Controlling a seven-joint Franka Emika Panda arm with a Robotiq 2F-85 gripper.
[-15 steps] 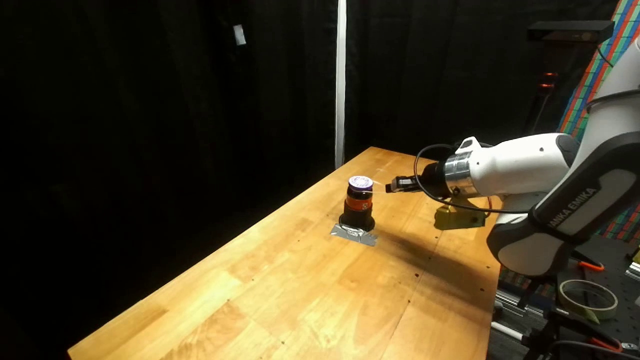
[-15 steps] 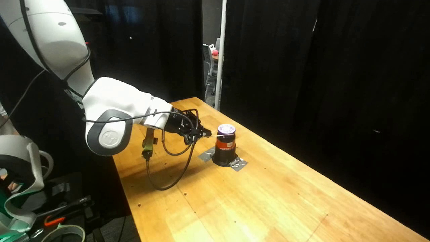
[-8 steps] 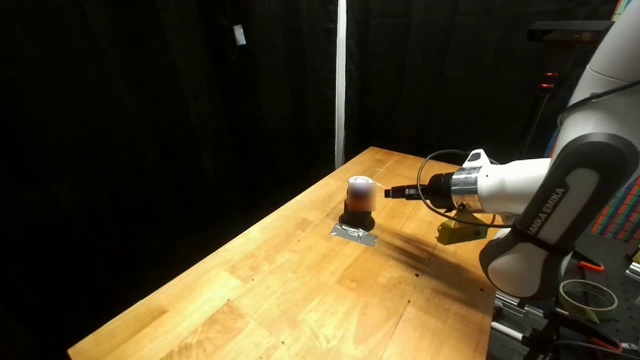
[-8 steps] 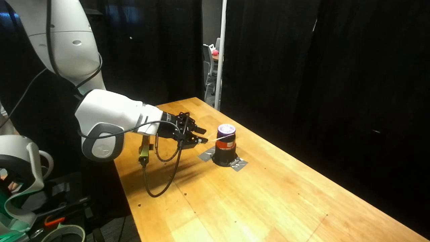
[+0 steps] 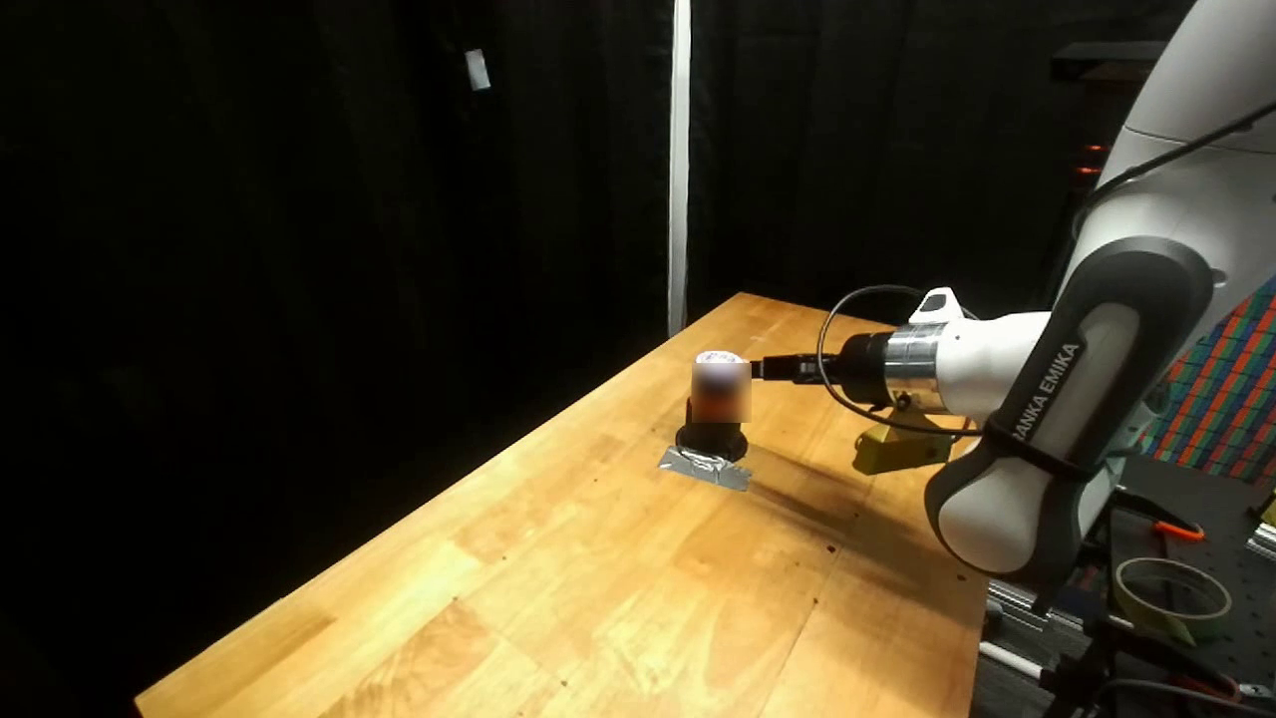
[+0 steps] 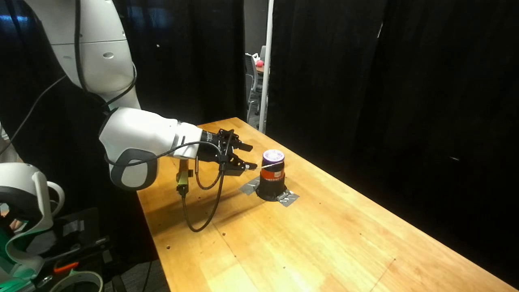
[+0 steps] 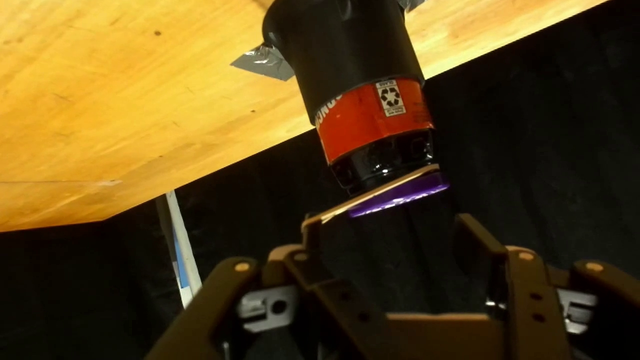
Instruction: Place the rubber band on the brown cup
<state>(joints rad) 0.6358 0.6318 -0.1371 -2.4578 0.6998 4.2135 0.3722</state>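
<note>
The brown cup (image 6: 271, 185) stands upright on the table, dark with an orange-red stripe and a purple-rimmed lid. In an exterior view part of the cup (image 5: 711, 439) is blurred. My gripper (image 6: 250, 157) is beside the lid with its two fingers apart. In the wrist view the cup (image 7: 350, 55) appears upside down, beyond the open gripper (image 7: 390, 227). The thin tan rubber band (image 7: 380, 190) lies across the cup just under the purple lid and runs slanting to one fingertip (image 7: 312, 235), looped over it. Nothing is between the fingers. The band's far side is hidden.
Silver tape strips (image 6: 288, 198) fix the cup's base to the wooden table (image 6: 316, 243). A black cable (image 6: 202, 227) hangs below the wrist in a loop. Dark curtains (image 5: 349, 249) and a pale pole (image 5: 680, 170) stand behind the table's edge. A tape roll (image 5: 1172, 596) lies off the table.
The fingers have spread from shut to open. After a small dip back, my gripper has moved closer to the cup. The band now hangs on one finger only, and the cup has stayed put.
</note>
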